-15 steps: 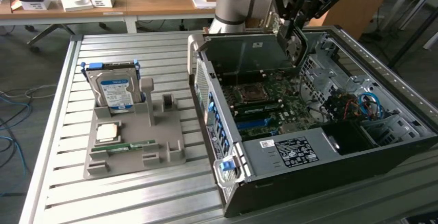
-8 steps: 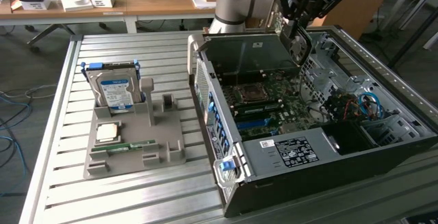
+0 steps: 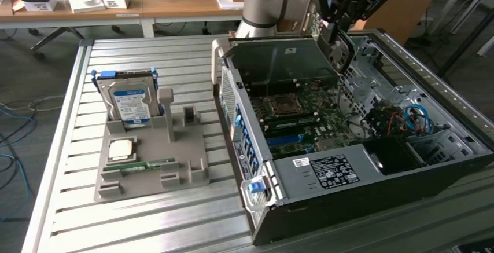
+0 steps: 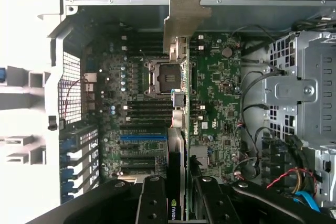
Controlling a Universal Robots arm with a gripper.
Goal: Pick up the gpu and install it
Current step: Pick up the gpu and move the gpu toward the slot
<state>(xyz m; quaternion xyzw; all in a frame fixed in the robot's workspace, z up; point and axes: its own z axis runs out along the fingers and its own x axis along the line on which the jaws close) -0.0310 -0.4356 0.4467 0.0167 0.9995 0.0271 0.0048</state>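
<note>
On the slatted metal surface [image 3: 154,224], an open computer case [image 3: 371,198] sits below the hand [image 4: 181,184], which is clamped on the gpu [image 4: 177,150] over the motherboard [image 4: 220,87], long axis near level, bracket [image 4: 185,17] end toward the case's far wall; seating it well probably needs its edge kept parallel to the expansion slots [image 4: 143,137].

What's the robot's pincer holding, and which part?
The pincer pinches the gpu by its flat sides, near the middle of its length.

Exterior view angled down over open computer case [image 3: 362,206], wrist view close, along gpu [image 4: 178,150], facing motherboard [image 4: 220,93]
</note>
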